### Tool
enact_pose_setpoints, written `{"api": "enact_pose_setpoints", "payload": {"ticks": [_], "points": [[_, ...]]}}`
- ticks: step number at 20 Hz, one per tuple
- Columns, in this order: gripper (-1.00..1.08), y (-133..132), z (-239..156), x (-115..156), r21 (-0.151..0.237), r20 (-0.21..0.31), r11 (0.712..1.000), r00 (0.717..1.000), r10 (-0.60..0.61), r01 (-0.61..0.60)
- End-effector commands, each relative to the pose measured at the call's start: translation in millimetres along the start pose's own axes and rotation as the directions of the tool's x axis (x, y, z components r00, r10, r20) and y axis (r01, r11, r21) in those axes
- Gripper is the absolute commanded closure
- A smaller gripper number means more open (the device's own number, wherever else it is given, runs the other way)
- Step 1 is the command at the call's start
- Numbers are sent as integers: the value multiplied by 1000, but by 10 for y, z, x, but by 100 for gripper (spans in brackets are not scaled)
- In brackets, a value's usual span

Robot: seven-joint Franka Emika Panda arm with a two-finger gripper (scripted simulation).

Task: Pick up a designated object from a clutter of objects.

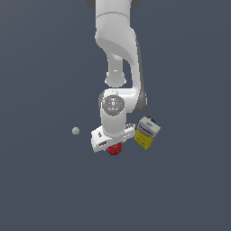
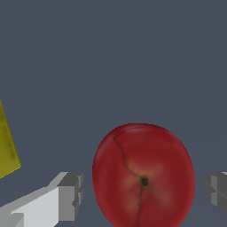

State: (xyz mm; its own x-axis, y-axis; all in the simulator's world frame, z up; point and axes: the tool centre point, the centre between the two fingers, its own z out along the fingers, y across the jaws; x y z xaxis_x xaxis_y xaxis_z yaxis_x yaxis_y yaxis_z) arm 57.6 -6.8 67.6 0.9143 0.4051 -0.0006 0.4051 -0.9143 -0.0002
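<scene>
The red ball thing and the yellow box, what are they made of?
The red fruit looks like real fruit skin, smooth and slightly shiny, with a dark stem dimple and a crease line. The yellow box looks like printed cardboard, flat-sided with blue lettering. Both are simulator renders, so that is only their look.

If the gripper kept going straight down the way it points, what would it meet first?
Probably the red fruit: it sits between the open fingers of the gripper, apparently untouched. The yellow-and-white box lies off to one side.
</scene>
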Motion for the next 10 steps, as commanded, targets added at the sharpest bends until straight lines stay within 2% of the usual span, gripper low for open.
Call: {"api": "enact_pose_setpoints", "payload": {"ticks": [1,7,8,10], "points": [[-92,1,117,-4,0,0,1000,1000,0,0],[-92,3,214,8,0,-1,1000,1000,-2,2],[108,3,214,8,0,-1,1000,1000,-2,2],[108,3,214,8,0,-1,1000,1000,-2,2]]}}
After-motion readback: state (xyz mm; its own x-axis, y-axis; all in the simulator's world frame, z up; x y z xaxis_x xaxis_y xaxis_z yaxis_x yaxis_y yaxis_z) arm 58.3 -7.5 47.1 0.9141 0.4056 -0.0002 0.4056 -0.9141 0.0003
